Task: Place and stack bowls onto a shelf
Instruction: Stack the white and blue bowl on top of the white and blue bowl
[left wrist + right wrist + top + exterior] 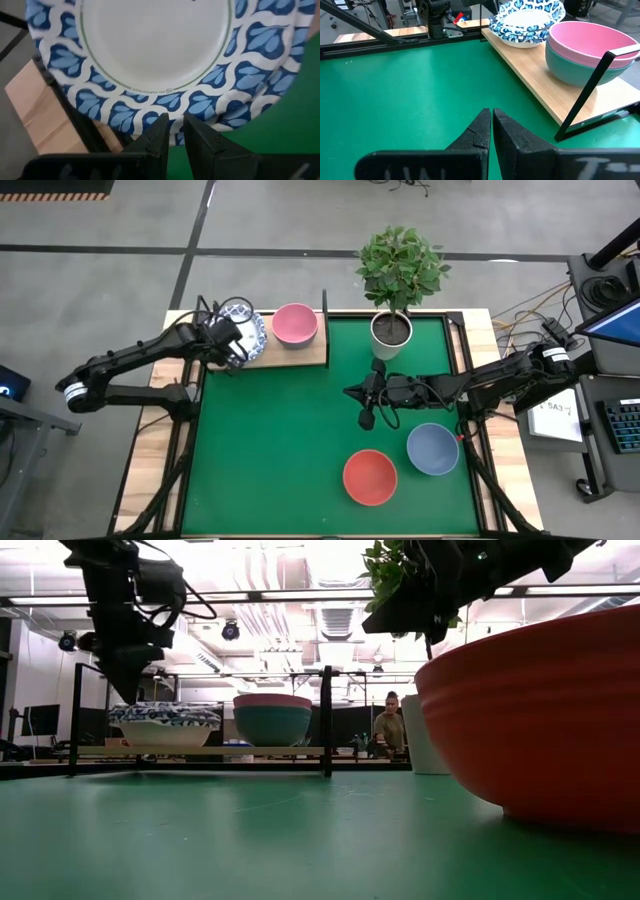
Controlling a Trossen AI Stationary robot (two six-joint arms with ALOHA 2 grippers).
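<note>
Shelf [300,358] sits along the mat's [290,440] far edge, left of the plant [398,275]. Its left end carries the patterned stack [243,330]: white bowls with blue rims, nested. Right wrist view shows at least three rims, exact count not clear. Right end of the board: pink bowl [295,323] nested in the green bowl [272,726], so two stacks built. Only a narrow strip of board is bare beyond it, no room for a third stack.

Still loose on the mat, near side: red bowl [369,477] and grey-blue bowl [432,448], just beside each other, not touching as far as I can tell.

Left gripper [235,350] hangs right over the near rim of the patterned stack. Fingers [160,137] almost together, only a slim gap, nothing between them. The rim lies beyond the tips, not pinched. Reads as closing to grip the rim, though that is a guess.

Right gripper [366,408] hovers above mid-mat, between plant pot and the loose bowls, pointing toward the shelf. Fingers closed together, empty. Probably placed to take the red or grey-blue bowl next.

Roughly three quarters done.
</note>
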